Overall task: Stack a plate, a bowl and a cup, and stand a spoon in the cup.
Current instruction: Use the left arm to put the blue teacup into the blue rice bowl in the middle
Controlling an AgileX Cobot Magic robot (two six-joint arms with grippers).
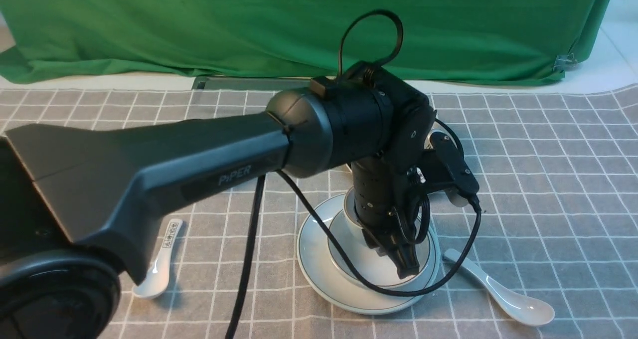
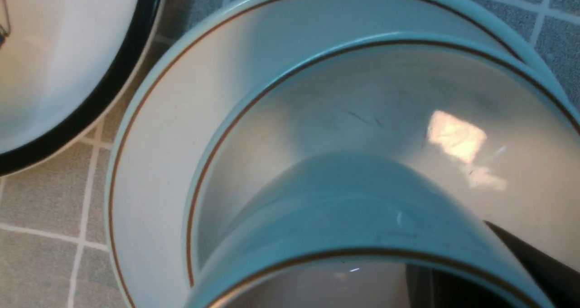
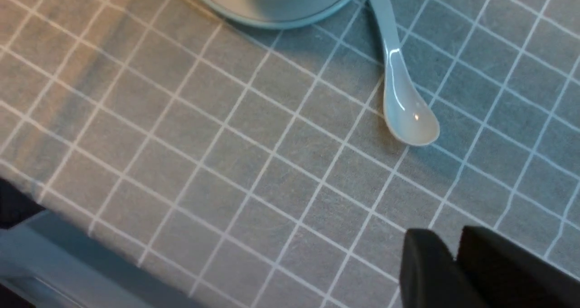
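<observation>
The plate (image 1: 319, 264) lies on the checked cloth with the bowl (image 1: 349, 259) on it. My left gripper (image 1: 401, 266) points down into the bowl. In the left wrist view my left gripper (image 2: 457, 253) is shut on the wall of the cup (image 2: 344, 199), one finger inside and one outside. The cup stands upright inside the bowl (image 2: 281, 117) on the plate (image 2: 149, 163); I cannot tell if it touches. The front view mostly hides it. The spoon (image 1: 498, 294) lies right of the plate, also in the right wrist view (image 3: 403, 104). My right gripper (image 3: 455, 249) is part open and empty above bare cloth.
A shorter spoon with dark handle marks (image 1: 159, 264) lies left of the plate. A black-rimmed white dish (image 2: 54, 72) sits close beside the plate. A green cloth (image 1: 299, 30) hangs at the back. The table's front edge (image 3: 90, 262) is near my right gripper.
</observation>
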